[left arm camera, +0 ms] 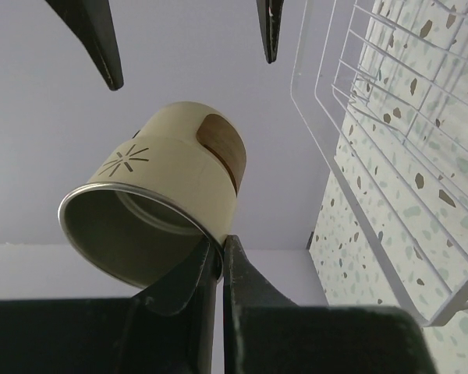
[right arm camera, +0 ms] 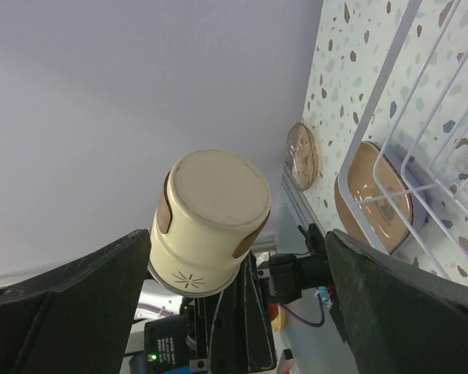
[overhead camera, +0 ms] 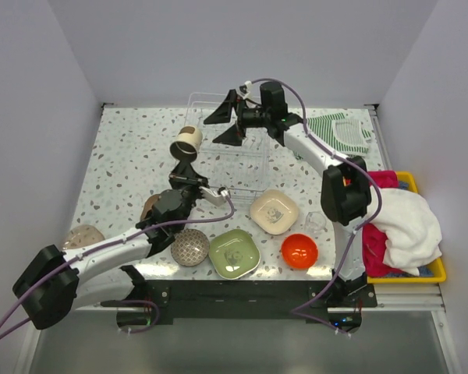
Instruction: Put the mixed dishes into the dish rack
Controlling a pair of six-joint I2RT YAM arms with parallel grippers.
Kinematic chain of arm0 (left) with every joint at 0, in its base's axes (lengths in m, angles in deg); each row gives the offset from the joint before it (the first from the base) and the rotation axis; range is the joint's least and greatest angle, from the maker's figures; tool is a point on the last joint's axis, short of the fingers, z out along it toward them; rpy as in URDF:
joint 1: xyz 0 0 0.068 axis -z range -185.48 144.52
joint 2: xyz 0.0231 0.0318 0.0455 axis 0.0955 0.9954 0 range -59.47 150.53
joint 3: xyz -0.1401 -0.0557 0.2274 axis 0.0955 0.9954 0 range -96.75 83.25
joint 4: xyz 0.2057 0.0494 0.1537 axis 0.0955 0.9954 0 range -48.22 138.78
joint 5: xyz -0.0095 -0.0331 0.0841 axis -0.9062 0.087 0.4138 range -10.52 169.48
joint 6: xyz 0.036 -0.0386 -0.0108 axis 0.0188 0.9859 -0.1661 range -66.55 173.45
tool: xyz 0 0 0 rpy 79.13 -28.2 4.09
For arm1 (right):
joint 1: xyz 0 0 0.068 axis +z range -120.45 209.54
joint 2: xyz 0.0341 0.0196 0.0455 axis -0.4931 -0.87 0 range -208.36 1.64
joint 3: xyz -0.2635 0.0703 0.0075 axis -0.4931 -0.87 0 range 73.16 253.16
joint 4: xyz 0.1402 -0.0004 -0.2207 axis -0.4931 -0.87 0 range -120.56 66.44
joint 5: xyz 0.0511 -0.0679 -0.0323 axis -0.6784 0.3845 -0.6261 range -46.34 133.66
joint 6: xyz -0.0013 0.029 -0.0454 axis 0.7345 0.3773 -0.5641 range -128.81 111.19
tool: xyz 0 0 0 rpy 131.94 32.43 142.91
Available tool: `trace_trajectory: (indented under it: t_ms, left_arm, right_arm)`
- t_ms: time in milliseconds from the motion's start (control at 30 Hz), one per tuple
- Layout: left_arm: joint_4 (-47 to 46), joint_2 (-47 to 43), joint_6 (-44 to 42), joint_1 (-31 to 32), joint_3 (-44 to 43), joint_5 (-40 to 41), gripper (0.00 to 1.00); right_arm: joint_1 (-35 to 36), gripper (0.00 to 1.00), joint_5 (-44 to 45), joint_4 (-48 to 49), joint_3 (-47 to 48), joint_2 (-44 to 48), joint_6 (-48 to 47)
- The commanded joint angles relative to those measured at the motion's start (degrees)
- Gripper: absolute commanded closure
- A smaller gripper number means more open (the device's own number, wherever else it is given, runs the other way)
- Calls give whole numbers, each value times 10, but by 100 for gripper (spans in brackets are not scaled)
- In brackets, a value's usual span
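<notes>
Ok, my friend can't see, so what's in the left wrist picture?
The left gripper pinches a cream cup by its rim. The open right gripper shows at the top, and the wire dish rack is on the right.

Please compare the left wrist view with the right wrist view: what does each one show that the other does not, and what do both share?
Only the left wrist view: the open mouth of the cup with its metal rim, pinched by the left gripper. Only the right wrist view: the cup's closed base, plus a brown plate and a round plate on the table beside the dish rack. Both: the cream cup with its star mark, rack wires, and the right gripper open, apart from the cup.
</notes>
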Motion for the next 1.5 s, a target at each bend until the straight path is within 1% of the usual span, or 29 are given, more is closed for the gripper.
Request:
trace_trajectory:
  t_ms: [0, 133, 267, 333, 567, 667, 733, 833, 867, 1033, 1067, 1100, 1133, 1233, 1300, 1333, 1367, 1433, 1467]
  left_arm:
    - [-76, 12, -38, 7, 4, -11, 100]
    - [-78, 32, -51, 9, 4, -15, 100]
    - [-106, 59, -76, 11, 4, -25, 100]
    - [-126, 64, -86, 13, 9, -32, 100]
    - [-137, 81, -111, 23, 12, -42, 100]
    - [-141, 84, -120, 32, 18, -45, 100]
    - [-135, 85, -120, 36, 18, -42, 100]
    - [-128, 86, -118, 39, 18, -38, 100]
    - [-127, 86, -119, 38, 19, -37, 100]
    - [-114, 84, -114, 39, 25, -36, 100]
    - [-112, 84, -115, 39, 26, -35, 97]
    - [-111, 84, -115, 38, 27, -36, 89]
    - [-110, 87, -116, 39, 27, -35, 82]
    - [-109, 97, -110, 39, 19, -29, 79]
    - [-109, 102, -110, 39, 17, -31, 64]
    - [-117, 105, -111, 40, 17, -31, 49]
    - [-117, 105, -111, 44, 16, -28, 43]
    - [-113, 101, -102, 51, 10, -16, 37]
    - [-105, 98, -93, 57, 7, -11, 31]
  right_arm:
    - [15, 1, -7, -3, 17, 6, 31]
    - [23, 1, -5, 1, 28, -6, 51]
    - [35, 1, -2, -2, 29, -9, 60]
    - [34, 1, 2, -8, 24, -9, 62]
    - [34, 1, 6, -8, 9, -14, 69]
    - [34, 3, 10, -4, 6, -16, 71]
    - [34, 7, 10, 4, 6, -18, 71]
    - [33, 18, 9, 13, 7, -16, 59]
    - [33, 25, 7, 15, 9, -14, 54]
    - [34, 36, 4, 9, 14, -9, 37]
    - [33, 38, 4, 6, 16, -8, 32]
    - [33, 43, 4, 5, 16, -8, 25]
    - [34, 46, 4, 9, 17, -7, 20]
    - [34, 52, 1, 16, 22, -7, 10]
    - [33, 54, 1, 19, 23, -9, 2]
    - [31, 58, 1, 24, 25, -11, -2]
    - [29, 59, 1, 24, 34, -15, -7]
    - [20, 64, -2, 24, 48, -24, -29]
    - [16, 65, -2, 24, 66, -29, -39]
